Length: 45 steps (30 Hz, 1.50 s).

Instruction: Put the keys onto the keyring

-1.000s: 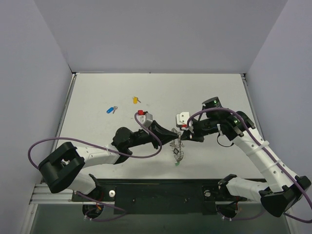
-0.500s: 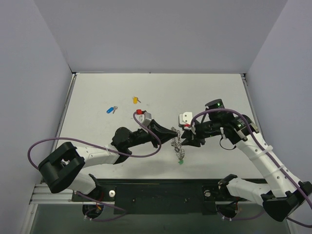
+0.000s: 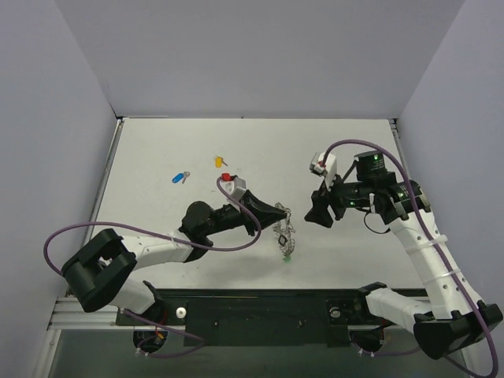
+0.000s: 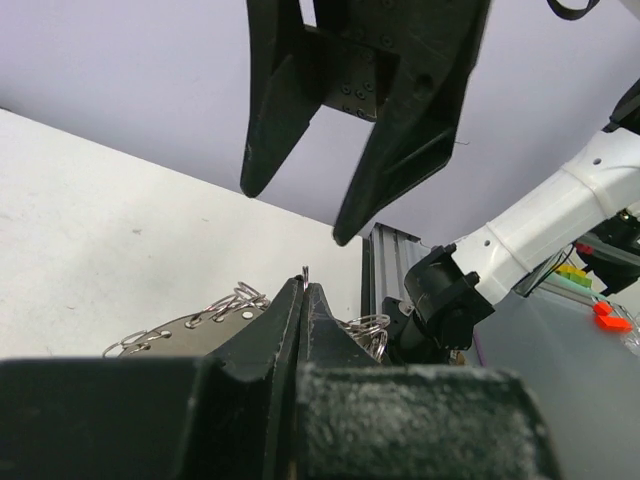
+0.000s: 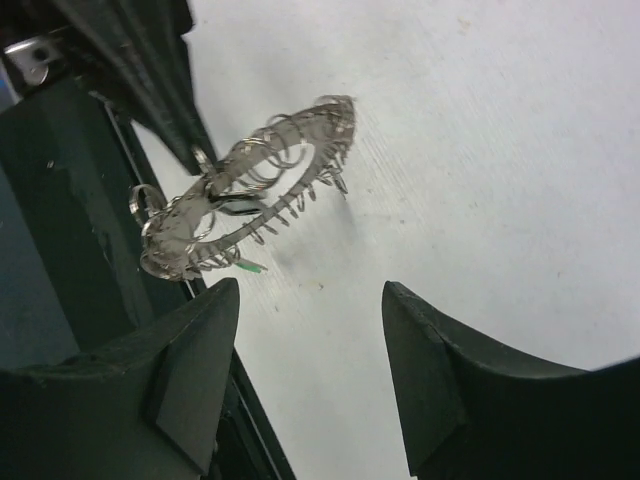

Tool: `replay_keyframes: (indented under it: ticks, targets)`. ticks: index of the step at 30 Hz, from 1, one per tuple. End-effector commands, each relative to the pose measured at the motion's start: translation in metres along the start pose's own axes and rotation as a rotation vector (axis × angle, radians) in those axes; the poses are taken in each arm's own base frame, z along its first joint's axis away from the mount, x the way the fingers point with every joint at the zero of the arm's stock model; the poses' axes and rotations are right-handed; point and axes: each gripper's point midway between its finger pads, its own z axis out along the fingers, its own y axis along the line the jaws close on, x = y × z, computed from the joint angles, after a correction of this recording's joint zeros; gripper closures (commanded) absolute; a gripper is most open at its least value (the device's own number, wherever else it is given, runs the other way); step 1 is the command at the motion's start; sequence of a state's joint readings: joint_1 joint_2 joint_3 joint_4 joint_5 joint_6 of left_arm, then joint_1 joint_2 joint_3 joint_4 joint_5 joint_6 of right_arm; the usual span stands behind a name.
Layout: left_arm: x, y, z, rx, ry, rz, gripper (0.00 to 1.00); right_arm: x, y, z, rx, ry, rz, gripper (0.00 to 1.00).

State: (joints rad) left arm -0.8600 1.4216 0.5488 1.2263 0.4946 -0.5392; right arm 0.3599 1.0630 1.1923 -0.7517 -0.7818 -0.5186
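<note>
My left gripper [image 3: 281, 213] [image 4: 304, 286] is shut on one thin wire loop of the keyring [image 3: 285, 237] [image 4: 205, 318] [image 5: 250, 190]. The keyring is a curved metal strap carrying many small rings, and it hangs below the fingers. A green-headed key [image 3: 288, 256] [image 5: 250, 267] dangles at its low end. My right gripper [image 3: 319, 213] [image 5: 312, 288] [image 4: 295, 215] stands open with nothing between its fingers, a short way right of the keyring and apart from it. A blue key [image 3: 180, 177] and a yellow key [image 3: 220, 161] lie on the table at the back left.
The white table [image 3: 354, 150] is walled on three sides. A black rail [image 3: 260, 307] runs along the near edge between the arm bases. A purple cable [image 3: 228, 244] loops over the left arm.
My right gripper has opened, let go of the keyring and drawn back up and to the right. The keyring now hangs from my left gripper alone, which has barely moved.
</note>
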Motion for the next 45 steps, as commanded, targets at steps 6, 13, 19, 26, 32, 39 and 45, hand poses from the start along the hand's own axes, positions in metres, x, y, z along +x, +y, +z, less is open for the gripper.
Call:
replay_keyframes:
  ticks: [6, 13, 19, 26, 32, 39, 45]
  targets:
    - [-0.016, 0.051, 0.031, -0.105, 0.085, -0.149, 1.0, 0.025, -0.037, -0.04, 0.224, 0.084, 0.347, 0.44]
    - [-0.038, 0.117, 0.048, -0.372, 0.039, -0.198, 1.0, 0.04, -0.028, -0.044, 0.154, 0.079, 0.414, 0.44]
    - [-0.066, 0.162, 0.047, -0.433, -0.037, -0.188, 1.0, 0.063, -0.019, -0.028, 0.045, 0.058, 0.485, 0.43]
    - [-0.066, 0.186, -0.042, -0.506, -0.085, -0.108, 1.0, 0.089, -0.01, -0.015, 0.029, -0.034, 0.518, 0.43]
    - [-0.029, 0.183, -0.123, -0.737, 0.045, -0.035, 1.0, 0.096, -0.008, -0.014, 0.045, -0.079, 0.516, 0.42]
    - [-0.021, 0.181, -0.199, -1.026, 0.14, 0.002, 1.0, 0.097, -0.004, -0.011, 0.013, -0.09, 0.504, 0.41]
    - [-0.015, 0.188, -0.263, -1.247, 0.126, -0.032, 1.0, 0.102, -0.003, -0.009, 0.008, -0.084, 0.493, 0.41]
